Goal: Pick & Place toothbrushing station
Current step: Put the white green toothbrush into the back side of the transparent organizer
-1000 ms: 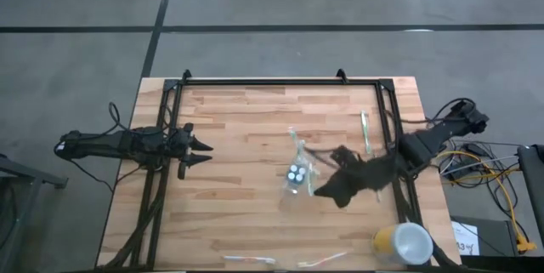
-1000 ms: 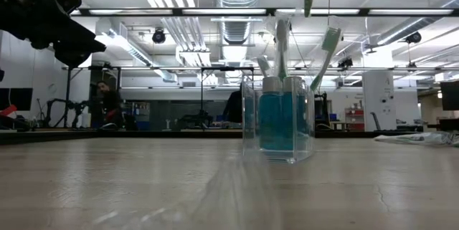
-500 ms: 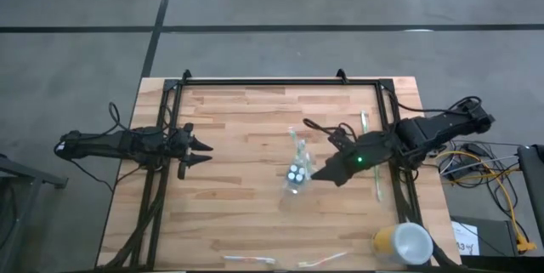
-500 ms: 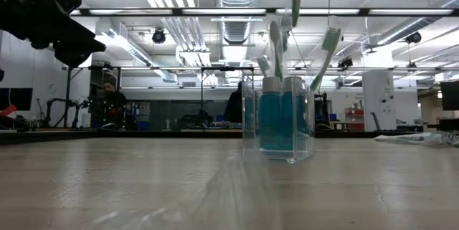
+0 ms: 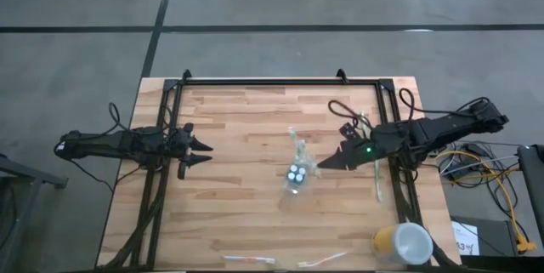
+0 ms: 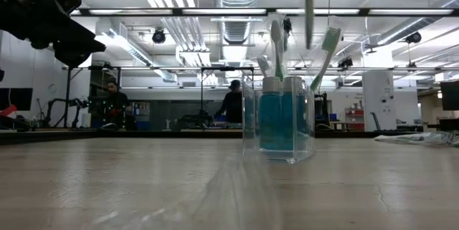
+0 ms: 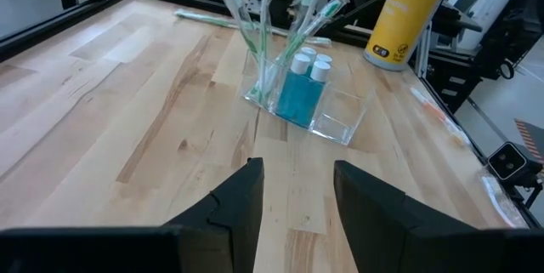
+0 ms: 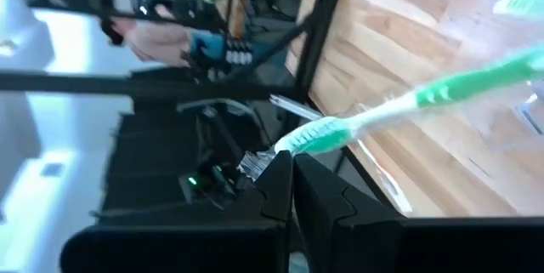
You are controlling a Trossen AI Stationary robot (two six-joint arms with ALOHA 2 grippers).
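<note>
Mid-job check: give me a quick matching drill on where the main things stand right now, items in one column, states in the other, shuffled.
Items
1. left gripper
2. right gripper
3. clear cup
4. yellow cup

States
A. shut on a toothbrush
B. stands at the table's corner on the right arm's side
C. open, holds nothing
D. holds tubes and toothbrushes

Pairs: 1-C, 2-A, 3-D, 4-B

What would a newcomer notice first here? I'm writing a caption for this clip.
Mid-table, the clear plastic cup bristling with toothbrushes and white-capped tubes. The right gripper, just right of it, is shut on a toothbrush. The left gripper waits open at the table's left edge.
</note>
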